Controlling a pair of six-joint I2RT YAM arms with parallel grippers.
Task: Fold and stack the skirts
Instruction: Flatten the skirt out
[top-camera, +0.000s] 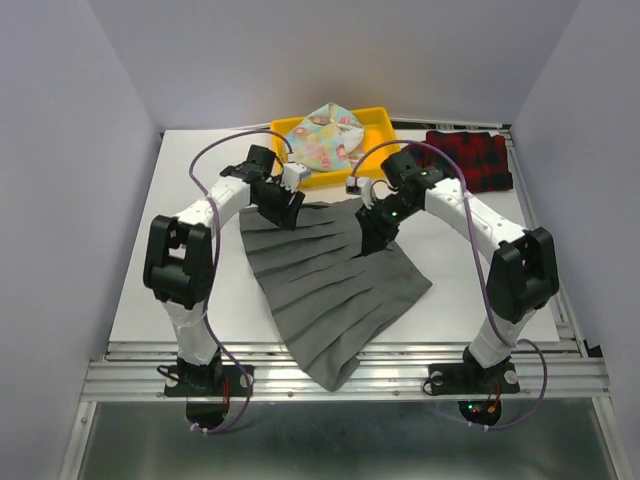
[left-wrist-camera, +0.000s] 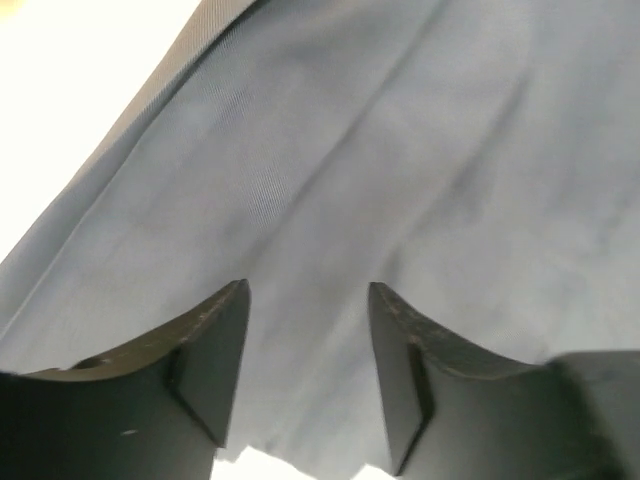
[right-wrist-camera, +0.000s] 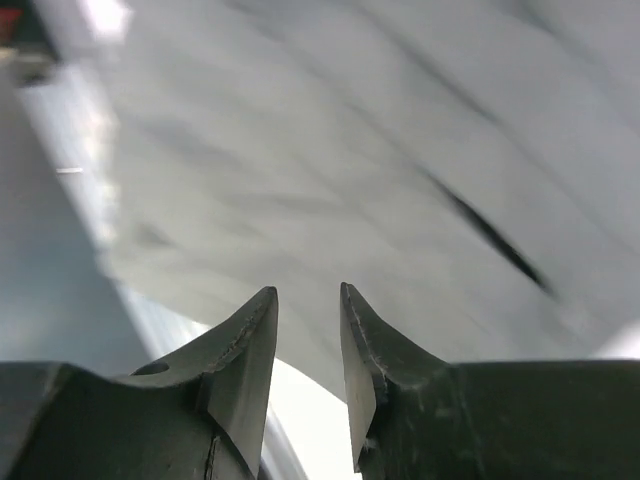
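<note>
Grey skirt (top-camera: 330, 290) lies spread flat on bench (top-camera: 180, 170), just in front of yellow tray (top-camera: 386, 122). Floral skirt (top-camera: 325, 140) inside tray; plaid skirt (top-camera: 470, 160) right of tray. Left end effector (left-wrist-camera: 308, 295) and right end effector (right-wrist-camera: 308, 292) at grey skirt's tray-side edge, jaws apart, gripping nothing.

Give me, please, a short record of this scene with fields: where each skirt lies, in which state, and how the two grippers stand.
grey skirt: spread out unfolded in the middle of the table
floral skirt: bunched in the yellow tray, far middle
plaid skirt: far right on the table, looks folded
left gripper: jaws apart, empty, over the grey skirt's far left part
right gripper: jaws a little apart, empty, over its far right part
stack: not yet begun
</note>
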